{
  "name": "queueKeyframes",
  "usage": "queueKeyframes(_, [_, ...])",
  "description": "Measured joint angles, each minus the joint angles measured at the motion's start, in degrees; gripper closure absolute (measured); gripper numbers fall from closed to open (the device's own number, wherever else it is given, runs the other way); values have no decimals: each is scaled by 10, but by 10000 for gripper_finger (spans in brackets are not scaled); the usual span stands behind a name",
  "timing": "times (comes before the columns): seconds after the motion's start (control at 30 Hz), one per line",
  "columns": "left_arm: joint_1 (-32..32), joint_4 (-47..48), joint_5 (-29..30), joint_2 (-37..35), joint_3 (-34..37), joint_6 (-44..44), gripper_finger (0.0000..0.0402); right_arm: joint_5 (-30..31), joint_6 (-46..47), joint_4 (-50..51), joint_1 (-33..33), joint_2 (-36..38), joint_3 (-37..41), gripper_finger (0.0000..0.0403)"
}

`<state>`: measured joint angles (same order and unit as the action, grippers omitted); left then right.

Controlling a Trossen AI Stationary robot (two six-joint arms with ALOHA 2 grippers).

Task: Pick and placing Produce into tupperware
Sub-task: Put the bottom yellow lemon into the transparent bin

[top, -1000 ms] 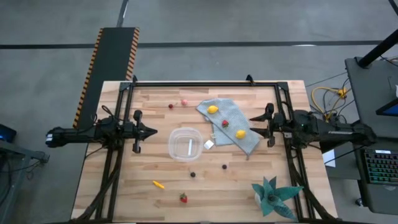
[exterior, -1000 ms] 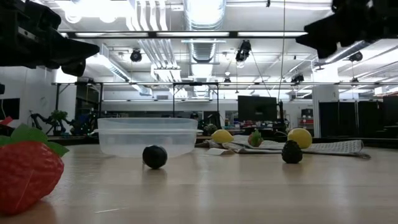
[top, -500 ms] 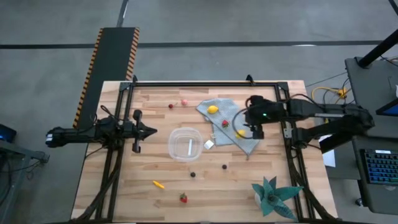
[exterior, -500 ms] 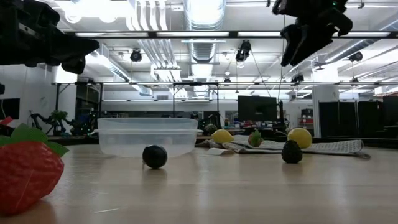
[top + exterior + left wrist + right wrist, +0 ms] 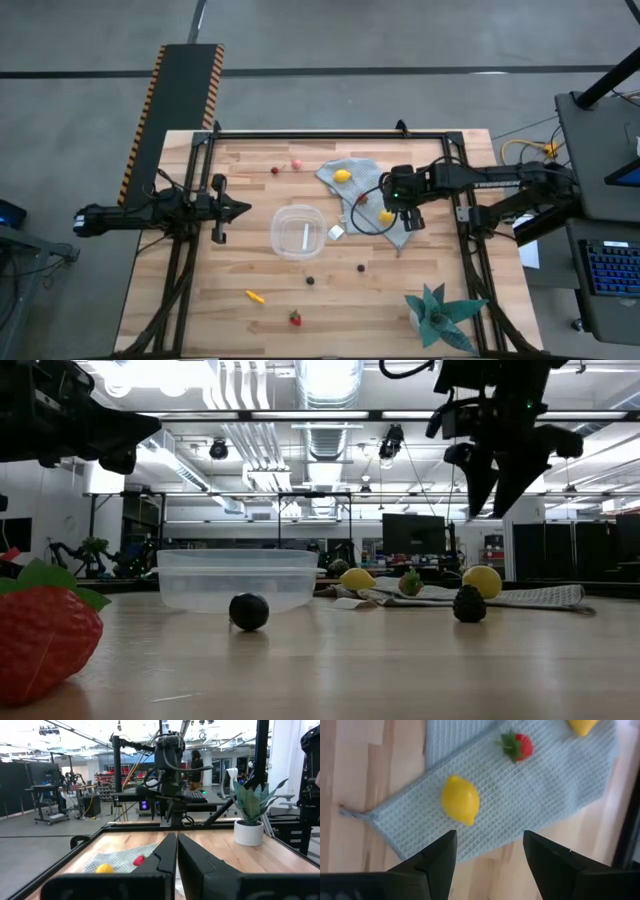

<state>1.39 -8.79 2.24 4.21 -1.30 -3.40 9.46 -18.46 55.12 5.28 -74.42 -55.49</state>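
1. Right gripper (image 5: 392, 205) hangs over the lemon (image 5: 386, 215) on the grey-blue cloth (image 5: 372, 195), right of center in the high view, jaws part open. Left gripper (image 5: 243, 210) waits left of the tupperware (image 5: 299, 230), jaws clenched, empty.
2. Risk: the lemon is round and sits on soft cloth, so a descent off its center could roll it aside, or the jaws could pinch a fold of cloth and drag everything lying on it.
3. Risk: the strawberry (image 5: 517, 746) lies near the lemon on the same cloth and could get knocked.
4. Risk: the tupperware is light, so a low carry could clip its rim and shove it across the table (image 5: 200, 310).
5. Tupperware sits mid-table, center of the high view, no produce inside.
6. Counts in the high view: 2 lemons, 2 on the cloth; 4 red pieces, 1 on the cloth, 2 at upper center, 1 at lower center; 2 dark round ones below the tupperware; 1 orange piece (image 5: 256, 296); 1 tupperware; 1 cloth; 1 teal plant (image 5: 440, 312).
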Motion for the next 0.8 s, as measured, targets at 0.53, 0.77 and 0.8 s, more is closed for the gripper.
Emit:
queueKeyframes(0.53, [0,-2,13,4,0,-4,402,-68,-30,-76,-3,-82,38,137])
queueKeyframes(0.77, [0,-2,13,7,0,-3,401,-64,-33,-103,-2,-130,40,139])
queueKeyframes(0.8, [0,-2,13,7,0,-3,401,-64,-34,-111,-2,-136,40,139])
